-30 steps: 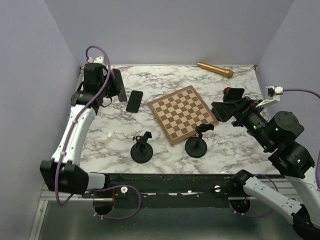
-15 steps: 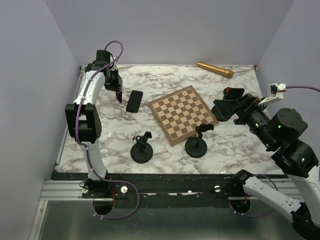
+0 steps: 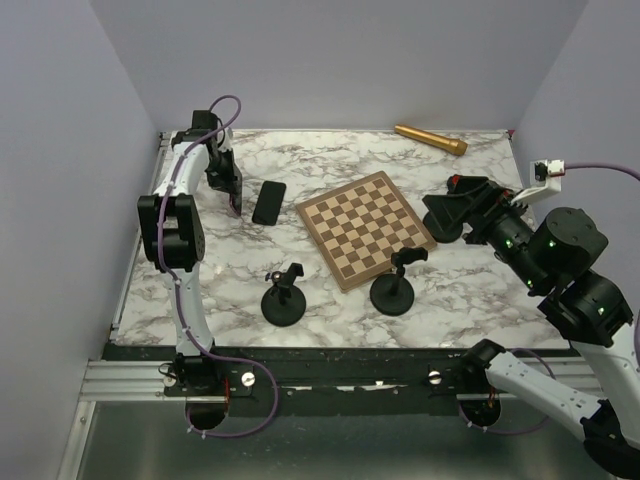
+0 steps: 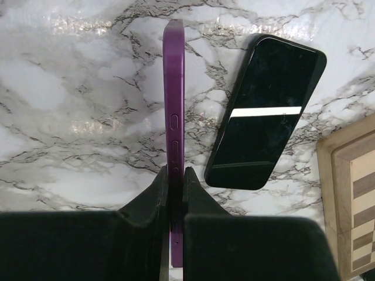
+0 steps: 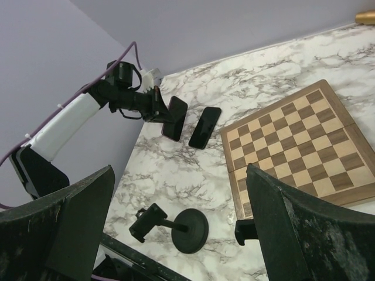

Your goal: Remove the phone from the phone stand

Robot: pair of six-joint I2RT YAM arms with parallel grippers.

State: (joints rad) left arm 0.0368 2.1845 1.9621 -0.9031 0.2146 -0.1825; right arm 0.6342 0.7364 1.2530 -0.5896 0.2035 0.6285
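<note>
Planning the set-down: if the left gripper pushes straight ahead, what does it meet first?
Likely the white marble tabletop, via the purple-cased phone in its fingers; the flat black phone lies aside.

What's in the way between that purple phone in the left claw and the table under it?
Nothing visible. The left gripper is shut on the purple phone, held edge-on over the bare marble table. The black phone lies flat just to its right, apart from it.
</note>
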